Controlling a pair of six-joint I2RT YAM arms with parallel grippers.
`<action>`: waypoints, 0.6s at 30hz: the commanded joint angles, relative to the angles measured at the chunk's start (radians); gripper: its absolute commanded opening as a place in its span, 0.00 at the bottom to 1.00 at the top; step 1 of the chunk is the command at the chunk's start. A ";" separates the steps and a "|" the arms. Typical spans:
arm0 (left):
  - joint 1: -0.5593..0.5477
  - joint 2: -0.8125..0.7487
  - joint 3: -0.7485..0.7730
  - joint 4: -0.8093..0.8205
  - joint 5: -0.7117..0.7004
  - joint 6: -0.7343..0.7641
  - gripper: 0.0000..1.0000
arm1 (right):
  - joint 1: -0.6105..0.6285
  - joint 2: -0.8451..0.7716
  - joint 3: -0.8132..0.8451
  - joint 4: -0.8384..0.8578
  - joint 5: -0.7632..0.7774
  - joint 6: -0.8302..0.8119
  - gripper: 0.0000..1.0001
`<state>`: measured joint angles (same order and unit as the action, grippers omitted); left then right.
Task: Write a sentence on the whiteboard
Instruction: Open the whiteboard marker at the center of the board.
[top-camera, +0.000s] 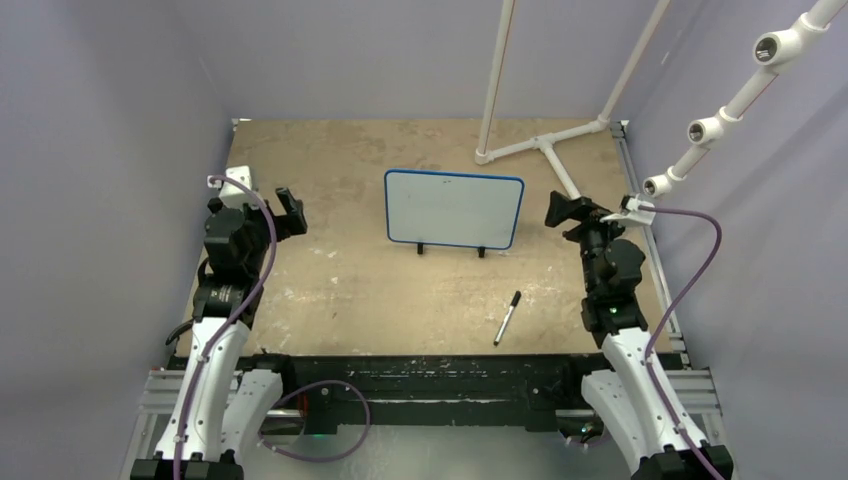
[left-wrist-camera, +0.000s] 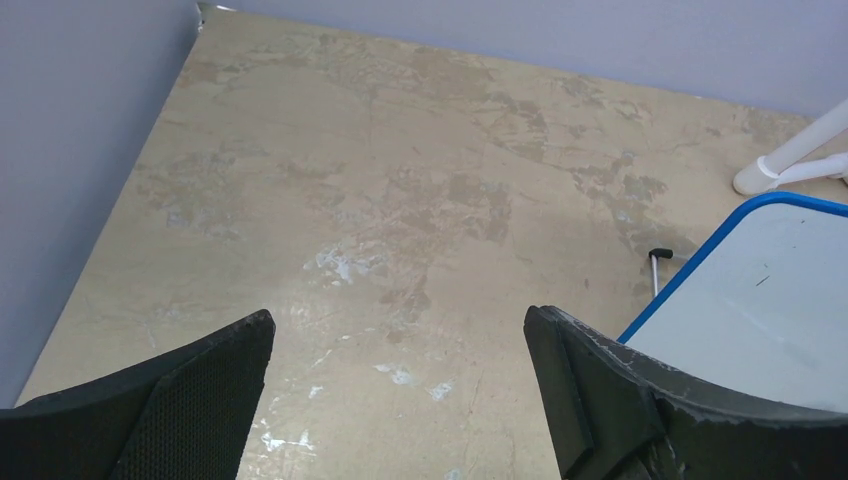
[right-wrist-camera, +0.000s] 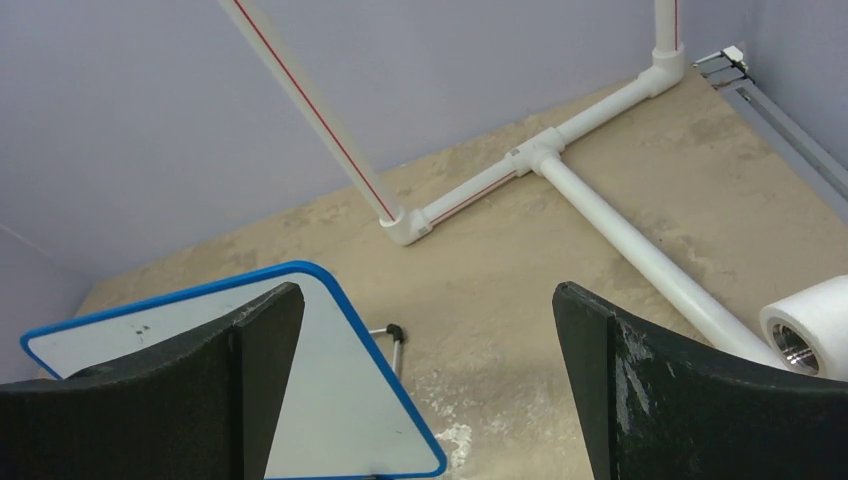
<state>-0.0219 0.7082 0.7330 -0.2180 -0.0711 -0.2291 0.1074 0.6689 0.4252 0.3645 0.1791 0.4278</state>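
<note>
- the whiteboard (top-camera: 454, 208) stands upright in the middle of the table (top-camera: 340, 280).
- the left gripper (top-camera: 291, 213) is on its left and the right gripper (top-camera: 560, 211) on its right, both apart from it.
- a marker (top-camera: 507, 318) lies before the whiteboard, toward the right.
- a pipe frame (top-camera: 545, 143) stands behind it, at the right.

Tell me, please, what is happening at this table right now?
Nothing is being handled. The left gripper and right gripper both hang open and empty on either side of the whiteboard, which stands on its feet with no sentence on it yet. A marker lies on the table in front of it, nearer the right gripper.
</note>
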 joint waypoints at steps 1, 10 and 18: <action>0.003 0.031 0.022 0.027 -0.007 -0.040 0.98 | 0.002 0.005 0.074 -0.060 -0.057 -0.043 0.99; -0.005 0.043 0.023 -0.017 0.030 0.014 0.94 | 0.003 0.040 0.151 -0.213 -0.319 -0.031 0.90; -0.032 0.067 0.001 0.012 0.154 0.004 0.89 | 0.129 0.046 0.159 -0.493 -0.331 0.093 0.79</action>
<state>-0.0406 0.7731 0.7330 -0.2413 0.0063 -0.2249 0.1547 0.7109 0.5438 0.0578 -0.1505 0.4427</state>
